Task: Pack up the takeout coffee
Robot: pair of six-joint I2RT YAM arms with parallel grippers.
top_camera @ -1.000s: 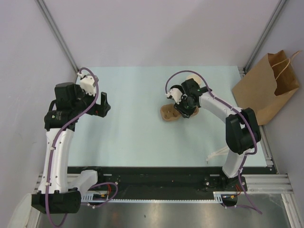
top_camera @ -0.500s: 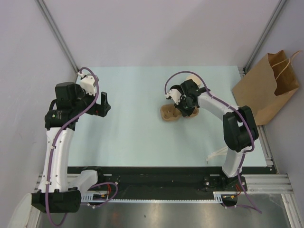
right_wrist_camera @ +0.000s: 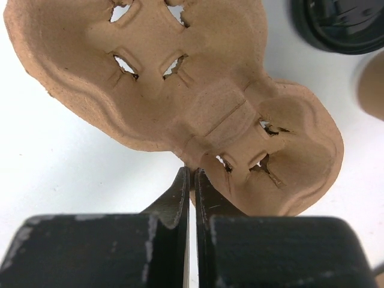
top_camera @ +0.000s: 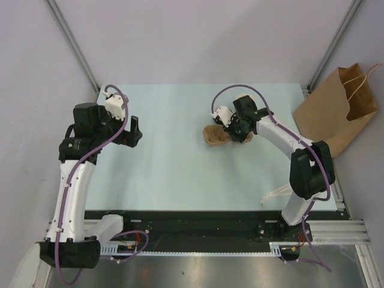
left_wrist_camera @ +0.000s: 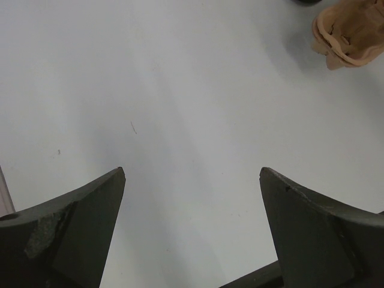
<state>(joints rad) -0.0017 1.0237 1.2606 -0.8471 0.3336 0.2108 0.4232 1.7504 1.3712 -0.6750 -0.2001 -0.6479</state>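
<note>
The brown moulded-pulp cup tray (top_camera: 214, 135) lies mid-table, right of centre. My right gripper (top_camera: 230, 130) is shut on the tray's near rim; in the right wrist view its jaws (right_wrist_camera: 192, 171) pinch the rim at the tray's (right_wrist_camera: 180, 90) narrow middle. A tan curved edge, likely the takeout coffee cup (right_wrist_camera: 373, 84), shows at that view's right border; in the top view my right arm hides it. A round black lid (right_wrist_camera: 341, 24) lies just beyond the tray. My left gripper (top_camera: 135, 129) is open and empty over bare table (left_wrist_camera: 192, 174), far left of the tray (left_wrist_camera: 351, 30).
A brown paper bag (top_camera: 339, 108) with a string handle lies open at the table's right edge. Grey walls and metal posts close in the back and sides. A black rail runs along the near edge.
My right gripper has moved a little up, taking the tray with it. My left arm has barely moved.
</note>
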